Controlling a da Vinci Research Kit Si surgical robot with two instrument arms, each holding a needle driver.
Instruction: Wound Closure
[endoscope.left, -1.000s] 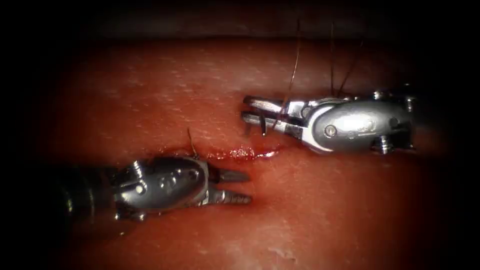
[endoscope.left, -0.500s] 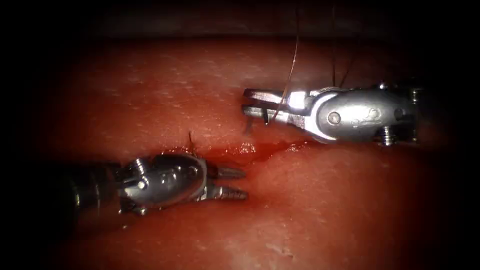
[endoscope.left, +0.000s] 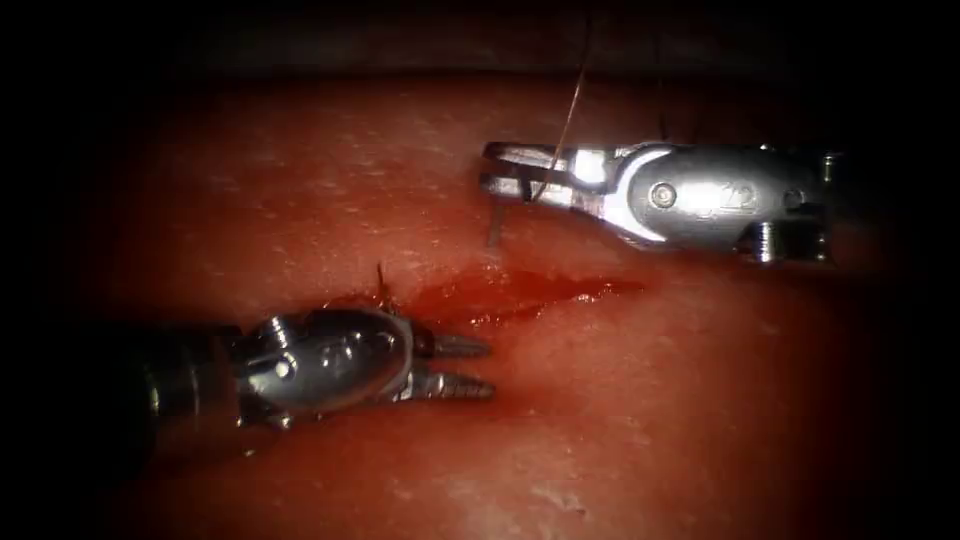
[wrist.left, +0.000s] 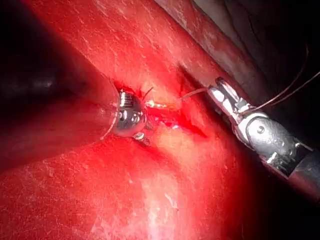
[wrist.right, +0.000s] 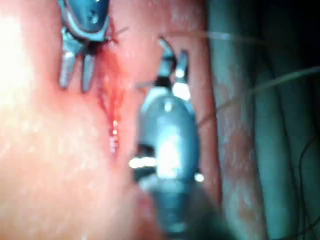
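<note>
My right tool (endoscope.left: 487, 168) hovers beyond the cut (endoscope.left: 520, 290), over its middle, jaws shut on the needle (endoscope.left: 494, 225). The needle hangs down from the jaws. Its lower end reaches the tissue (endoscope.left: 700, 400) just beyond the cut, and I cannot tell whether it is in. Thread (endoscope.left: 565, 120) rises from the jaws out of the picture's top. My left tool (endoscope.left: 490, 365) rests on the near side of the cut at its left end, jaws open and holding nothing. In the left wrist view the needle (wrist.left: 192, 94) runs from the right tool (wrist.left: 220, 87) toward the cut (wrist.left: 175, 120).
Red fluid (endoscope.left: 480, 295) lies along the cut. A short cut end of thread (endoscope.left: 381, 282) stands up from the tissue just above the left tool's wrist. More thread strands (wrist.left: 285, 92) trail off behind the right tool.
The right tool has moved up and away from the cut, carrying the needle with it. More of the cut and its red fluid now shows. The left tool shifted slightly left, then stayed.
</note>
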